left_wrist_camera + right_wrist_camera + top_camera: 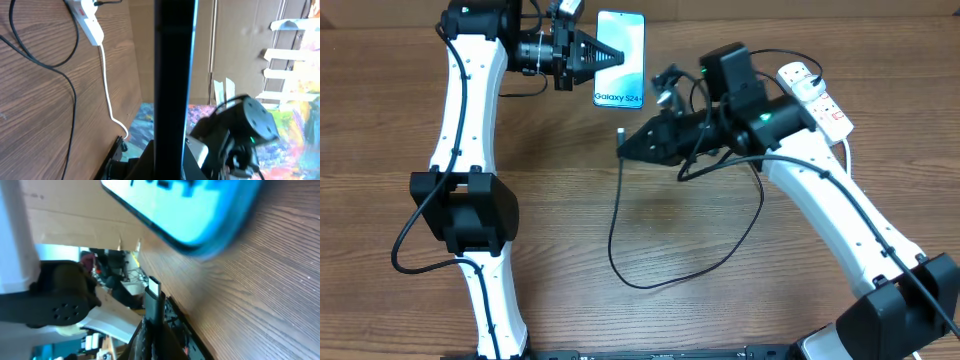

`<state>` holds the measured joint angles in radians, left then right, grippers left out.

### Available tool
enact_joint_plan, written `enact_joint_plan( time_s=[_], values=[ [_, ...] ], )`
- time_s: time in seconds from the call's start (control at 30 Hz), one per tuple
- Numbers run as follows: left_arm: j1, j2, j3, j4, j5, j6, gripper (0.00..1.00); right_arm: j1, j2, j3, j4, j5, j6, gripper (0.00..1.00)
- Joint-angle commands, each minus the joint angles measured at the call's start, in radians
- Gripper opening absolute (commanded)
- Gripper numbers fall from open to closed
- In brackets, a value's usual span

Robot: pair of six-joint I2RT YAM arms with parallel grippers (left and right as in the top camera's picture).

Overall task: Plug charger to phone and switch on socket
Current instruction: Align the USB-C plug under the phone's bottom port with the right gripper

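The phone (620, 58) has a lit blue screen and is held flat, screen up, near the table's back. My left gripper (610, 57) is shut on the phone; in the left wrist view the phone is a dark upright bar (173, 75). My right gripper (630, 143) is shut on the charger's connector (620, 133), a little below the phone's lower end. In the right wrist view the connector tip (153, 289) points toward the phone's edge (200, 220), apart from it. The black cable (650, 270) loops over the table. The white socket (815, 95) lies at the back right.
The socket's thick white cord (106, 80) runs off the table's edge. The table's edge rail (115, 155) shows in the left wrist view. My right arm (840, 220) crosses the right half of the table.
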<state>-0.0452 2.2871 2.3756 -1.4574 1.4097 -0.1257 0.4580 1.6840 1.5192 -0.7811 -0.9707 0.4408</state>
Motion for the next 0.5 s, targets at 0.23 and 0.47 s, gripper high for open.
enact_joint_plan(
  time_s=[0.23,0.47],
  values=[
    [-0.01,-0.002,0.006,-0.005,-0.029,-0.007,0.04,0.005,-0.018,0.015,0.01,0.132,0.042,0.04],
    [-0.011,-0.002,0.006,-0.022,-0.03,0.039,0.04,0.005,-0.018,0.015,0.028,0.114,0.043,0.04]
  ],
)
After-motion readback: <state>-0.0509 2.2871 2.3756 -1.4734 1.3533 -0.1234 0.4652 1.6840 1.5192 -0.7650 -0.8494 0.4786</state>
